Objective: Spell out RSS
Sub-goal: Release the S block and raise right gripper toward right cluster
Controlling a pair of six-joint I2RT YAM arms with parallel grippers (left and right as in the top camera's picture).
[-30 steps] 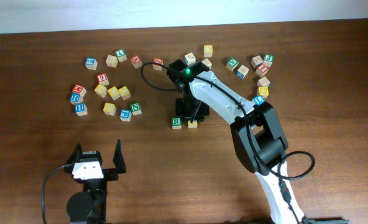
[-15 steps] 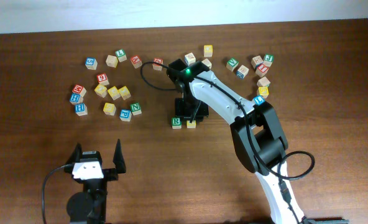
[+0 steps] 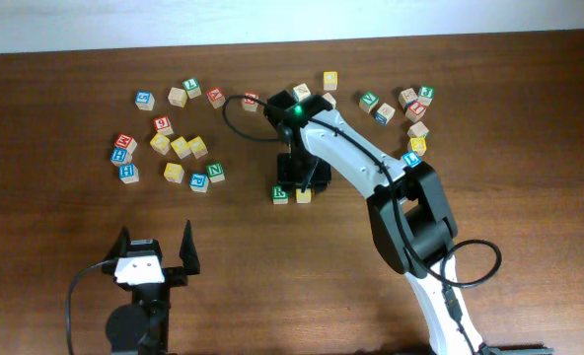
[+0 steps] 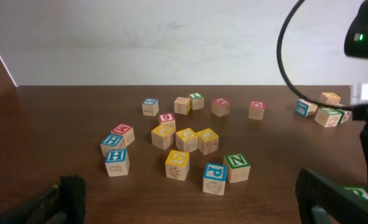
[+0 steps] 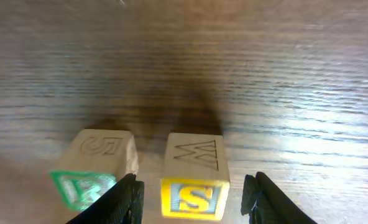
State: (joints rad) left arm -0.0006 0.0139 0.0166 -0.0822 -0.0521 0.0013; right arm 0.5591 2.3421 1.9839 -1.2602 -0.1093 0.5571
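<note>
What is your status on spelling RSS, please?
Left gripper open, empty. Right gripper open, astride S cube, beside R cube. One letter short. Nothing blocking.

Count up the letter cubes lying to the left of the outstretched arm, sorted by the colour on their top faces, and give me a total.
Yellow cubes: 4
Red cubes: 4
Blue cubes: 4
Green cubes: 2
Plain wood cube: 1
Total: 15
</note>
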